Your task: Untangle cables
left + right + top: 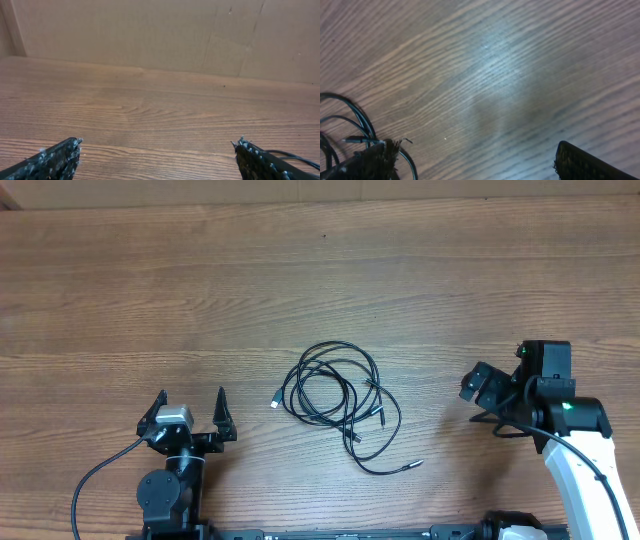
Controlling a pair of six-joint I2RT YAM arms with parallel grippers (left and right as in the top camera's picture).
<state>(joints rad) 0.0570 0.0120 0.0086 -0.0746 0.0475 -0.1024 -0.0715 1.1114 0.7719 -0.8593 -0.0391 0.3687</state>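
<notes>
While cables lie central, table edges distant.

Your left gripper is sitting well above the table, its fingers pointing straight ahead and spreading wide, gripping nothing. Your right gripper is hanging from its white arm, tilting downward, with its fingers also standing fully apart and empty.

The cables are black, with some plug ends silvery. The table is warm brown with streaky wood grain. The right arm is white and black, with a green light.
</notes>
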